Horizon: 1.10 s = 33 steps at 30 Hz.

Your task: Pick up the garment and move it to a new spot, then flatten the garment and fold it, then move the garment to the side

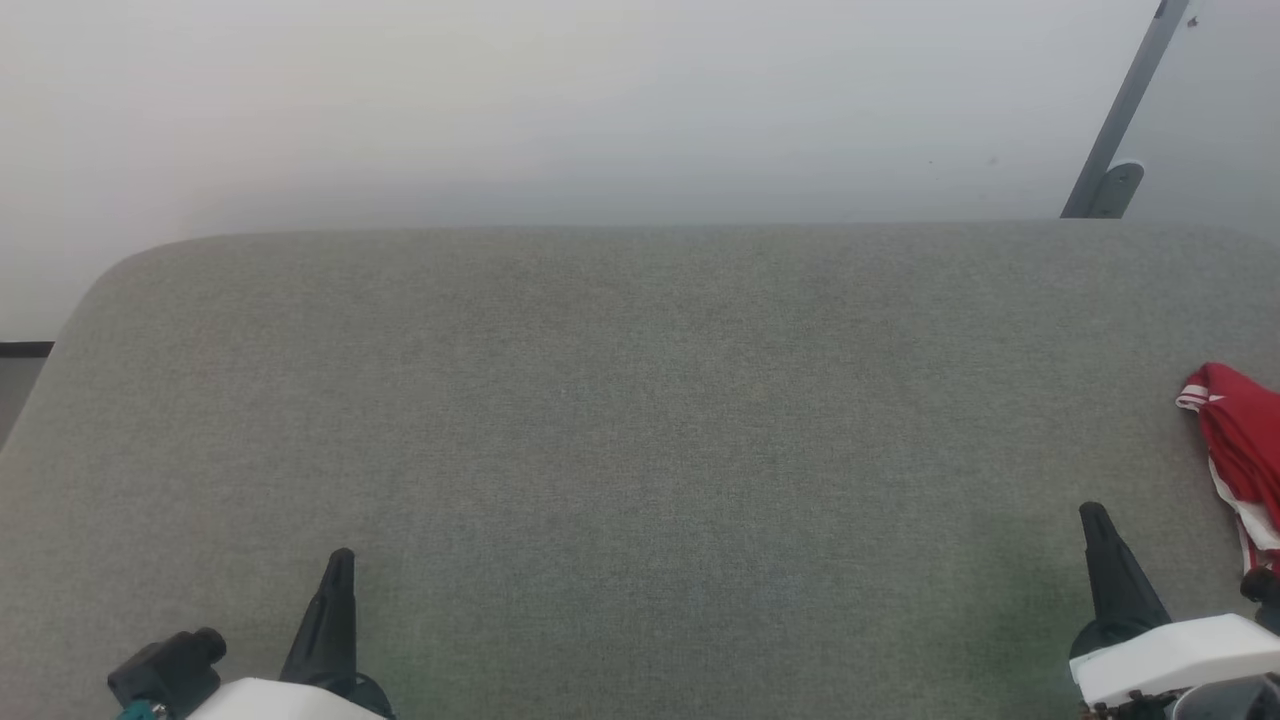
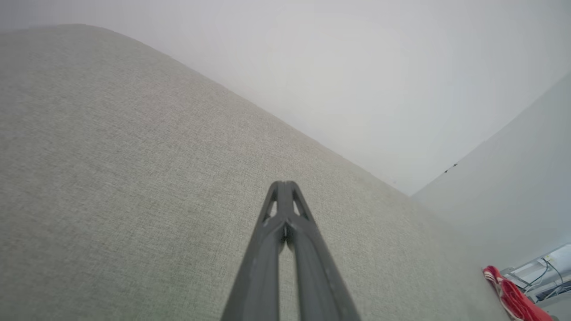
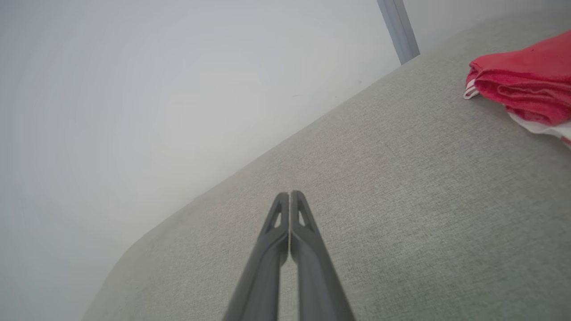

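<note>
**Folded jersey lying close beside the right gripper, both grippers empty**

In the head view, we are seeing our left gripper (image 1: 340,558) and right gripper (image 1: 1092,515) both pinched shut and carrying nothing, over the grey table (image 1: 640,400). The garment (image 1: 1240,450) is lying near the right gripper, outboard of it and a little ahead, and the frame edge is cutting it off.

In the left wrist view, the fingers are pressing together into one point above bare cloth. The garment (image 2: 513,294) is showing well apart from them, far to the right of the tips.

In the right wrist view, the fingers are likewise meeting with nothing between them. The garment (image 3: 522,84) is sitting ahead and to the right of the tips as a folded bundle.

We are judging the fold finished. The danger is an outward swing of the right arm catching the bundle, undoing it or nudging it off the table. We cannot tell how near that edge is.
</note>
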Motion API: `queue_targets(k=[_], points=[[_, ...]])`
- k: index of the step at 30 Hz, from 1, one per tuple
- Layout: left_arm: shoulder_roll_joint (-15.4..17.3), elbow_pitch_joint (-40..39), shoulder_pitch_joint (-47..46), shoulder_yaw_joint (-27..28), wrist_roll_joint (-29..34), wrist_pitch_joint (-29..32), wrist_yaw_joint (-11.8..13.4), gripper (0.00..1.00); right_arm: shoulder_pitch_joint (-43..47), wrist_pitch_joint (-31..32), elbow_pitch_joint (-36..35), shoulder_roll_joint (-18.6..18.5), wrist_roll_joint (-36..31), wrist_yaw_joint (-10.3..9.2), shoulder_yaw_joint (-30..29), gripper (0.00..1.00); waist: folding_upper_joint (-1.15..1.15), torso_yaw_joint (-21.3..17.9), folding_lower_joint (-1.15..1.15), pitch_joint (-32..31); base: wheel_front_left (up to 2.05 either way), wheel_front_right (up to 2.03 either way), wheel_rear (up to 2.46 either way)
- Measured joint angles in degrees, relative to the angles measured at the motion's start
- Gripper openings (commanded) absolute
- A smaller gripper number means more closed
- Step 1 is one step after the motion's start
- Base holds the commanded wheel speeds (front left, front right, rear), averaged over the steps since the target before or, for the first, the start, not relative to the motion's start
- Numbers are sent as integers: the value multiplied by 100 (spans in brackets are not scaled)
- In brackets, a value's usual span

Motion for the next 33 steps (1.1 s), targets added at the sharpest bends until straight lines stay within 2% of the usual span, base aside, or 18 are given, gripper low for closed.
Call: queue_targets(k=[15,33], points=[[-26,78,-227,44,-1232,298,0,0,-147,302,18,178,960,-1,-90,0,0,-31,0,0,0,0,0],[-58,152,-450,91,-2417,624,0,0,-301,610,34,361,1934,-5,-205,0,0,-68,0,0,0,0,0]])
